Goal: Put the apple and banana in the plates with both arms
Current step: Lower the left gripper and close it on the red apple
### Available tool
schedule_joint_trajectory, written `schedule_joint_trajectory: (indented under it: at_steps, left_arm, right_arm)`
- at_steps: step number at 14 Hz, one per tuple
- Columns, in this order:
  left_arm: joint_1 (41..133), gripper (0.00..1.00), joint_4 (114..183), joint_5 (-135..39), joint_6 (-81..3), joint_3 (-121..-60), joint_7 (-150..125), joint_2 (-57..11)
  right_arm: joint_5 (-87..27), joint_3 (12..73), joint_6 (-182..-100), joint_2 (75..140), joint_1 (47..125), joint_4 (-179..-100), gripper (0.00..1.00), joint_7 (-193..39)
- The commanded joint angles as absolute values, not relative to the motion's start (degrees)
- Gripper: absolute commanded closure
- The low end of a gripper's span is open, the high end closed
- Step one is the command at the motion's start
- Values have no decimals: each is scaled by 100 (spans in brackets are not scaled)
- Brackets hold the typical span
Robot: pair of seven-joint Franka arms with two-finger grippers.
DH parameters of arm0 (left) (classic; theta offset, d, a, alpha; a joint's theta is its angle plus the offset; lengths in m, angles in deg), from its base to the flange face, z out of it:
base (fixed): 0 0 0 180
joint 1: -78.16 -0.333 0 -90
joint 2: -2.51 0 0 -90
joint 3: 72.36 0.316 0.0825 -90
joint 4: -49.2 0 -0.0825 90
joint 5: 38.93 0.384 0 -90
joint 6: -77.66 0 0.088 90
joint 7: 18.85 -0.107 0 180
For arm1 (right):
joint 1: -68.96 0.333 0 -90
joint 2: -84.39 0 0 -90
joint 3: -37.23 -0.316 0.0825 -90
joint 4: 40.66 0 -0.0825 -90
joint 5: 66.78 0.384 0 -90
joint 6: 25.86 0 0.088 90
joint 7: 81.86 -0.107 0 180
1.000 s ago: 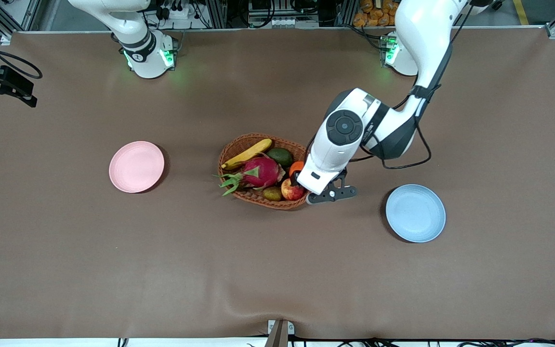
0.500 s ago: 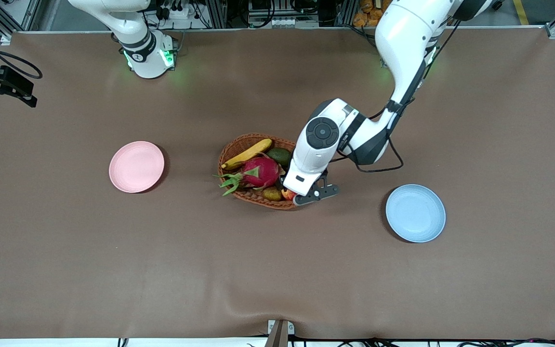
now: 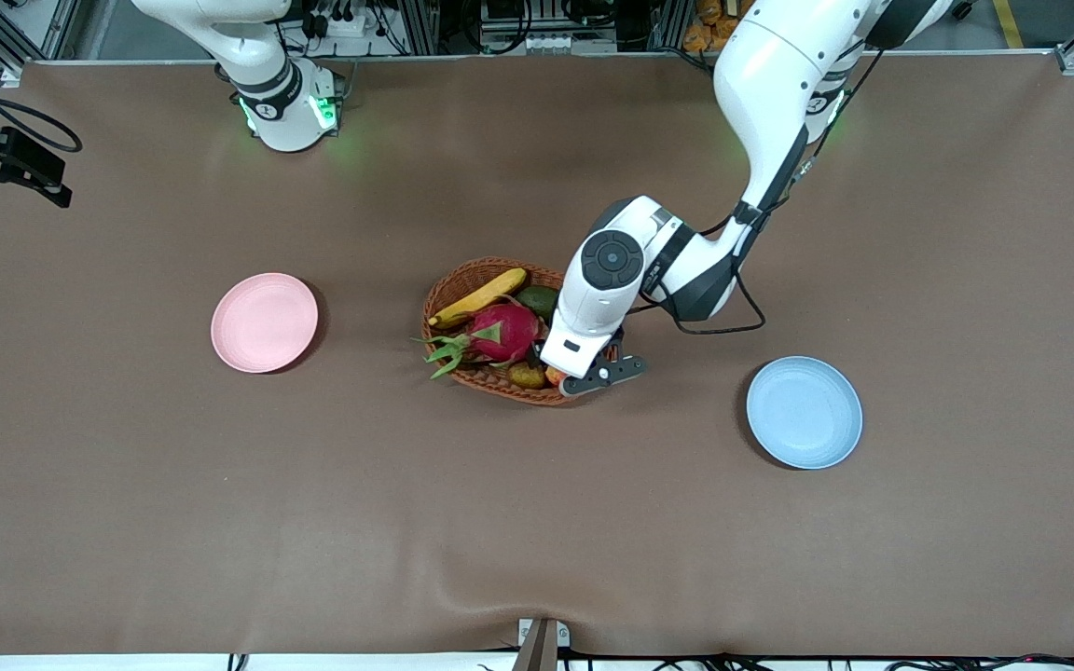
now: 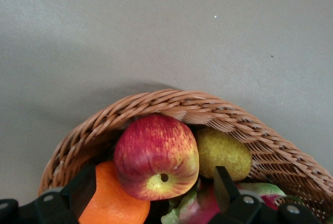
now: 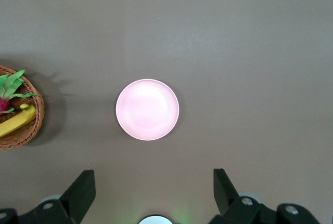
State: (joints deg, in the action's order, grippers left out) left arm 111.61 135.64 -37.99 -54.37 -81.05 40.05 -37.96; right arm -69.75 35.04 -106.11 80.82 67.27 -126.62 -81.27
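1. Red-and-yellow, the apple (image 4: pixel 156 156) lies in the wicker basket (image 3: pixel 462 280) at the rim nearest the blue plate (image 3: pixel 805 412); the left gripper (image 4: pixel 155 188) has come down over it since a second ago, jaws spread either side, not yet pinching.
2. Banana (image 3: pixel 478 297) lies in the basket too.
3. Right gripper (image 5: pixel 154 190) waits, jaws spread, high above the pink plate (image 3: pixel 264 322).
4. Basket rim crowds one finger; bare table surrounds both plates.

The white jointed left arm (image 3: pixel 761 102) comes from the upper right of the front view and bends down to the centre of the frame. Its black two-finger left gripper (image 4: pixel 155 188) points downward with the fingers (image 4: pixel 82 188) spread wide apart. The white right arm (image 3: pixel 248 47) waits at the upper left, and its black right gripper (image 5: pixel 153 193) is also wide open, facing down.
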Motion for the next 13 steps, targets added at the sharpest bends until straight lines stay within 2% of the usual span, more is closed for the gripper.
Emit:
schedule_joint_trajectory:
  at_steps: [1, 13]
  left_arm:
    - [11252, 0, 13455, -3656, -5550, -8018, 4179, -3976]
    - [11252, 0, 13428, -3656, -5708, -8027, 4171, -4161]
  right_arm:
    - [-7056, 3503, -10549, 8157, 6729, -12521, 0, -8063]
    - [-7056, 3503, -10549, 8157, 6729, -12521, 0, -8063]
